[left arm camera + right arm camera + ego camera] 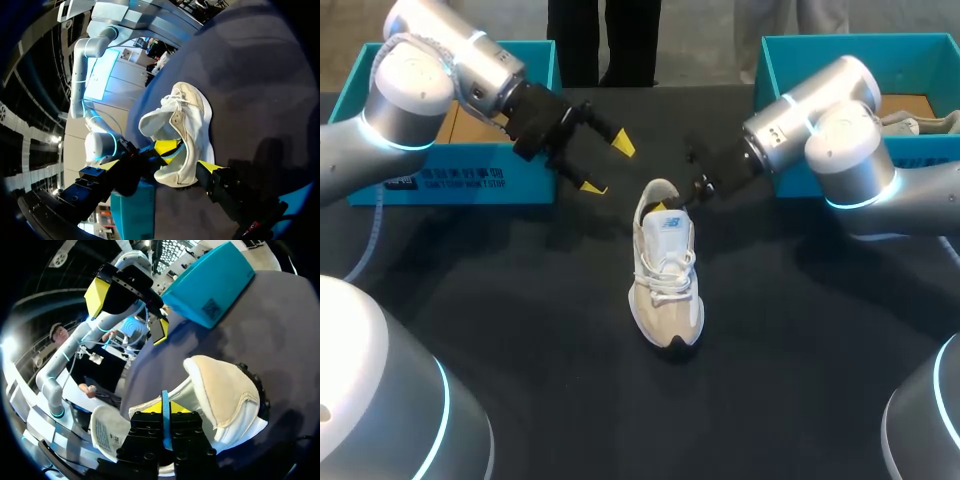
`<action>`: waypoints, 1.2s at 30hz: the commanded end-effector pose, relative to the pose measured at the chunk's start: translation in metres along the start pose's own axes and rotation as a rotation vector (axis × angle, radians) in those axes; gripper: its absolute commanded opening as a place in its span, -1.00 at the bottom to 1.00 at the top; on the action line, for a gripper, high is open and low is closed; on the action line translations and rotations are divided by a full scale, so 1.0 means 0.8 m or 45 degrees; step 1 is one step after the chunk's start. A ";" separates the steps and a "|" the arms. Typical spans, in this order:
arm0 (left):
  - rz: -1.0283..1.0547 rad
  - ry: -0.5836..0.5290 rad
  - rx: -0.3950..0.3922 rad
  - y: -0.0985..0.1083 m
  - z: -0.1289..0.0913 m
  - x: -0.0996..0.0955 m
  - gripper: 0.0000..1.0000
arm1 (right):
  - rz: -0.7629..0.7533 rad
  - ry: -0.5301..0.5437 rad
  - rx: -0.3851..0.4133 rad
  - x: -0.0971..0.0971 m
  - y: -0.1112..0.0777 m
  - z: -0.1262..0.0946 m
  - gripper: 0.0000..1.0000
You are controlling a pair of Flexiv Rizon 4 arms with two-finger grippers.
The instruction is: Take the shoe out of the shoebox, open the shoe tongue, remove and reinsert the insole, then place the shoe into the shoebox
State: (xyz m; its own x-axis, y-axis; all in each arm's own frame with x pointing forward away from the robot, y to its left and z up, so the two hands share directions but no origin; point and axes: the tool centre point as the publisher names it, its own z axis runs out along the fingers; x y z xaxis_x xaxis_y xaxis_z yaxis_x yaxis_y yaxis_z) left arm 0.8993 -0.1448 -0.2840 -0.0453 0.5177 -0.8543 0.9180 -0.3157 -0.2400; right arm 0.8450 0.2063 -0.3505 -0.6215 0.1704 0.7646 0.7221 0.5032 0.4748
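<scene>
Shoe point(666, 275) removal from the shoebox point(450, 172) is being judged as done, since the shoe is being shown upright on the table point(520, 330), its heel opening right at the right gripper point(166, 410). The tongue point(107, 432) is being shown folded open beside those jaws, which are being clenched on what looks like the thin blue edge of the insole point(164, 400). The left gripper point(607, 166) is being held released, apart from the shoe, with the heel ahead of its jaws. Pulling out, reinserting and boxing are being judged as left.
</scene>
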 end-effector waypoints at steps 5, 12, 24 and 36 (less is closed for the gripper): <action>0.008 0.005 0.001 0.001 0.002 -0.002 1.00 | -0.030 -0.034 0.008 0.009 0.011 -0.006 -0.39; 0.007 0.004 0.001 0.001 0.003 -0.002 1.00 | -0.044 -0.045 0.011 0.010 0.014 -0.009 -0.37; 0.003 -0.006 0.001 0.001 0.003 0.001 1.00 | -0.070 -0.083 0.012 0.019 0.022 -0.017 -0.35; 0.001 -0.004 0.000 0.002 0.002 0.002 1.00 | -0.098 -0.109 -0.016 0.021 0.028 -0.018 -0.31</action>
State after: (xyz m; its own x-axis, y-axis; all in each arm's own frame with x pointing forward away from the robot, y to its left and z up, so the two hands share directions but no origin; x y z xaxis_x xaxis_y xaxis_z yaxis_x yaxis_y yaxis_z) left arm 0.8999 -0.1456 -0.2866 -0.0478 0.5141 -0.8564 0.9177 -0.3158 -0.2408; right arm 0.8576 0.2085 -0.3200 -0.6976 0.1985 0.6885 0.6725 0.5131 0.5335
